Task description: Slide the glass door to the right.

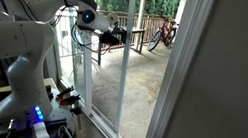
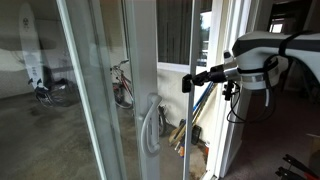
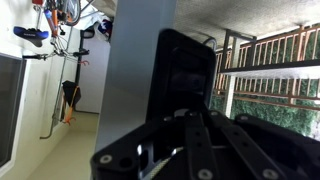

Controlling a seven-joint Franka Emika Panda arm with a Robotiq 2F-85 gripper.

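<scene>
1. Exterior views both show one glass door [image 2: 143, 50], its white edge stile upright, with an open gap beside it.
2. One bicycle [image 2: 122, 88] stands beyond the glass.
3. One pincer [image 2: 188, 82], fully closed on nothing, sits close by that stile; contact unclear.

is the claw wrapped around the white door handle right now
No, in an exterior view the claw sits above and to the side of the white handle, which hangs free on the glass door.

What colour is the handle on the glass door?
White. The handle shows best in an exterior view.
</scene>
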